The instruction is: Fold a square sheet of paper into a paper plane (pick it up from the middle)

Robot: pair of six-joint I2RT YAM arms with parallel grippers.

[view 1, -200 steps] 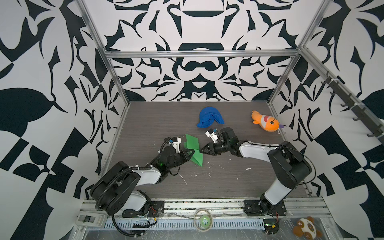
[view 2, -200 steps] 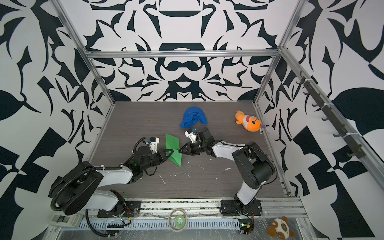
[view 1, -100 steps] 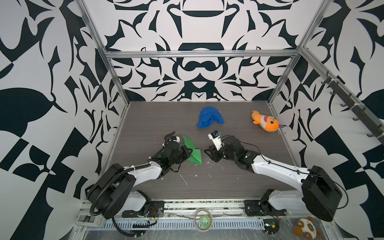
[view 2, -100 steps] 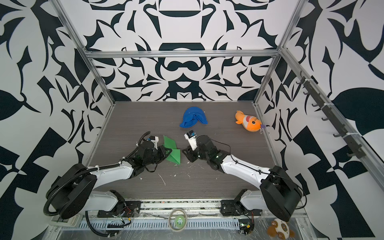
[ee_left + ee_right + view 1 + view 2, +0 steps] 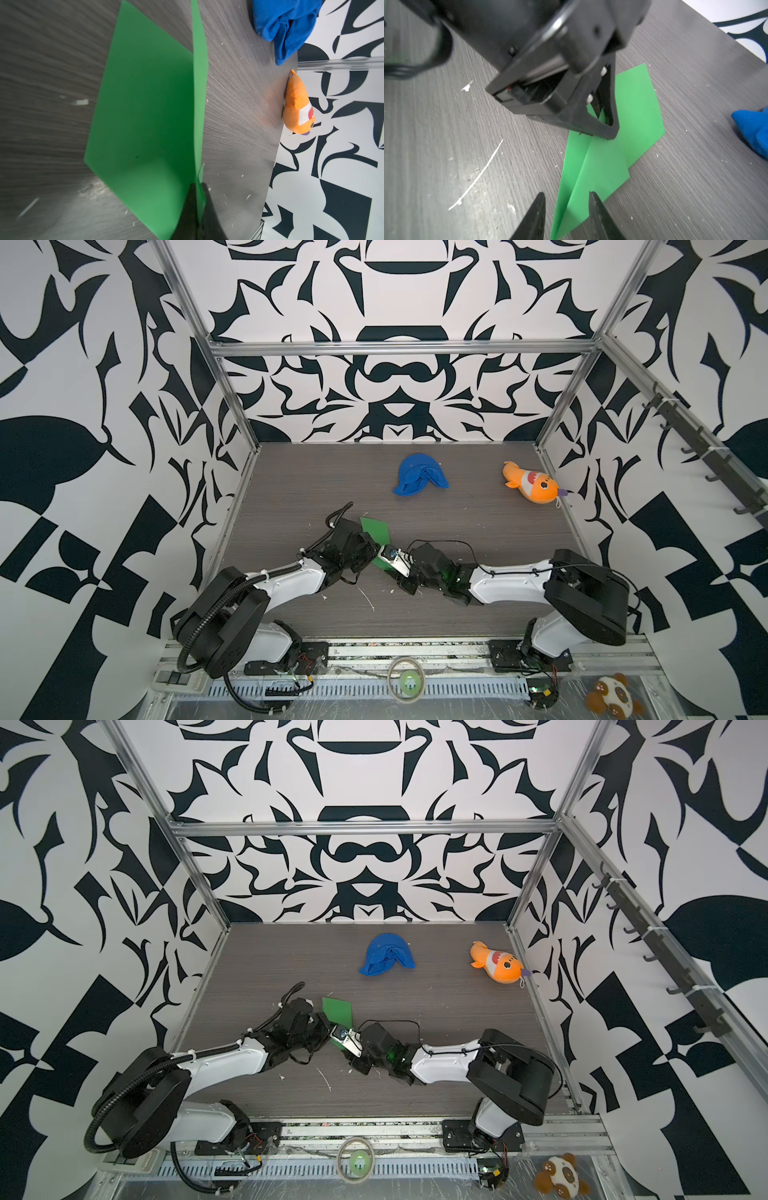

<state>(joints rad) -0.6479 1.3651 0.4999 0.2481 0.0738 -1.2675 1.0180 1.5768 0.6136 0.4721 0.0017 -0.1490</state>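
Observation:
The square sheet of paper [image 5: 376, 531] [image 5: 337, 1009] is bright green and folded into a paper plane shape, with a centre ridge and a pointed end. It rests on the dark table. My left gripper [image 5: 372, 549] [image 5: 327, 1026] [image 5: 198, 185] is shut on the upright ridge, seen from the right wrist as black fingers [image 5: 606, 116] pinching the fold. My right gripper [image 5: 388, 563] [image 5: 341, 1043] [image 5: 566, 194] is open. Its two fingertips stand either side of the pointed end of the paper [image 5: 604, 166] without touching it. In the left wrist view one wing of the paper [image 5: 145, 114] lies flat.
A blue cloth [image 5: 419, 473] lies at the back middle and an orange plush fish [image 5: 532, 488] at the back right by the wall. White scraps [image 5: 368, 600] litter the table in front of the arms. A tape roll [image 5: 406, 680] sits on the front rail.
My right arm has swung round and its gripper has come toward the front, to the paper's pointed end. My left gripper stays shut on the ridge and has shifted the paper slightly to the front and left.

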